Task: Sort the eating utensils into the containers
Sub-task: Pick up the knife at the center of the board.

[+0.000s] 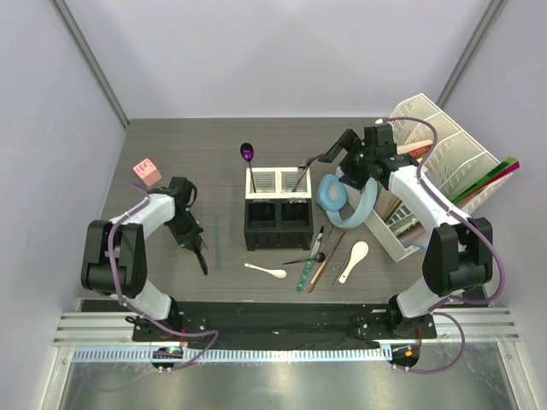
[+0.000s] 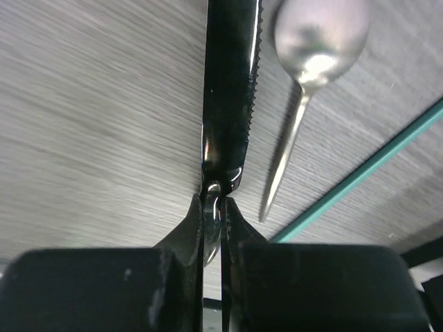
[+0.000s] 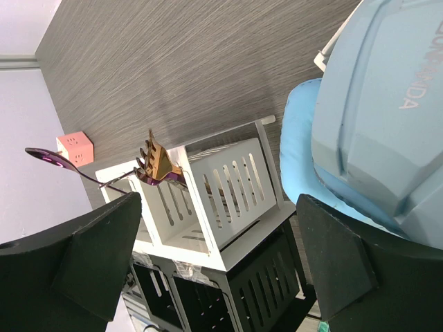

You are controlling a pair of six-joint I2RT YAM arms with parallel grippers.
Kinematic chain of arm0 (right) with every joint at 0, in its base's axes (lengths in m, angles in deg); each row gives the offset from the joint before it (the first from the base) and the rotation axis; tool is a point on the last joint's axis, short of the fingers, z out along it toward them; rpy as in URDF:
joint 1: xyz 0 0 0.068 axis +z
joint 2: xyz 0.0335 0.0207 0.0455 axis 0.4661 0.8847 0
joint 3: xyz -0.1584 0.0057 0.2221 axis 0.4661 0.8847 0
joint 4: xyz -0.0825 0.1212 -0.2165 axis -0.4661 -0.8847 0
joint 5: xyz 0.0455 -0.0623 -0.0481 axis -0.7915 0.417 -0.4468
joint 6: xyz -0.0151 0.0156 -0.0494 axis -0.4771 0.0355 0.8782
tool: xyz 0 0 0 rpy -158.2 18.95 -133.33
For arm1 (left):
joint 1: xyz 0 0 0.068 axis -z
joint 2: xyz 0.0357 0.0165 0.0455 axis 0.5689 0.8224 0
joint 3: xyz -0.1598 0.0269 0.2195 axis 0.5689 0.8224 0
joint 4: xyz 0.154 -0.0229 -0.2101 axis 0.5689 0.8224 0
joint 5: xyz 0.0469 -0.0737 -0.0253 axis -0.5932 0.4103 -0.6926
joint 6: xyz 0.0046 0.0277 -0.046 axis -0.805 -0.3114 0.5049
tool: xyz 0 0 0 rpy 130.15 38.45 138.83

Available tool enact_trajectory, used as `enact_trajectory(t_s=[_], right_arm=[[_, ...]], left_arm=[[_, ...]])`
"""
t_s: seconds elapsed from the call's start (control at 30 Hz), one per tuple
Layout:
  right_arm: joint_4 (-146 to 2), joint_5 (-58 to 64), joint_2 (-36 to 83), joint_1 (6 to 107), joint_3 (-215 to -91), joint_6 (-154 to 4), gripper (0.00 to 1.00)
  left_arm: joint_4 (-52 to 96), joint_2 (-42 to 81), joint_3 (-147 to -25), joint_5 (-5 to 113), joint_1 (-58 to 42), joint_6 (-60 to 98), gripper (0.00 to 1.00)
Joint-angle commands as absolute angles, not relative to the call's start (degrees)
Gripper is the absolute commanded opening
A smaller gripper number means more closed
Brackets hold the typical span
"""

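Note:
My left gripper (image 1: 195, 242) (image 2: 214, 200) is shut on the handle end of the black knife (image 1: 202, 260) (image 2: 228, 90), whose serrated blade points away over the table. My right gripper (image 1: 327, 156) (image 3: 218, 259) is open and empty, hovering to the right of the black caddy (image 1: 278, 224) (image 3: 208, 297) and its white-rimmed rear compartments. A purple spoon (image 1: 247, 154) (image 3: 52, 159) stands in the rear left one. A copper fork (image 3: 156, 162) and a purple fork stand in the rear right one. Two white soup spoons (image 1: 267, 271) (image 1: 353, 260), chopsticks (image 1: 328, 260) and a green-patterned piece (image 1: 305, 273) lie in front of the caddy.
A thin teal strip (image 1: 216, 243) (image 2: 360, 173) lies beside the left gripper. A blurred pale spoon (image 2: 318, 34) shows past the knife. A pair of light blue headphones (image 1: 333, 192) (image 3: 301, 159) lies right of the caddy, a white slotted rack (image 1: 444, 162) at far right, a pink block (image 1: 146, 172) at far left.

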State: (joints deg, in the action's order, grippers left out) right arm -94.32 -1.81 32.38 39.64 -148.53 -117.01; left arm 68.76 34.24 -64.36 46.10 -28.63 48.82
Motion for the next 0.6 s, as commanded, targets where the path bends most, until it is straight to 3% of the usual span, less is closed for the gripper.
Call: enact_trajectory(t_s=[0.0,0.3,0.57], right_arm=[[-92.9,-2.6,32.0,39.5,-150.0,-116.9,1.0],[-92.5,-3.2,33.3,39.5,-151.1,-117.1,1.0],[-92.4,-3.3,34.3,39.5,-152.1,-117.6,1.0]], left_arm=[[70.9,29.6,-69.3,36.7,-28.5,47.4,0.0],[74.8,25.1,-76.5,30.5,-28.5,45.4,0.0],[69.4,21.5,-79.2,39.1,-28.4,43.2,0.0]])
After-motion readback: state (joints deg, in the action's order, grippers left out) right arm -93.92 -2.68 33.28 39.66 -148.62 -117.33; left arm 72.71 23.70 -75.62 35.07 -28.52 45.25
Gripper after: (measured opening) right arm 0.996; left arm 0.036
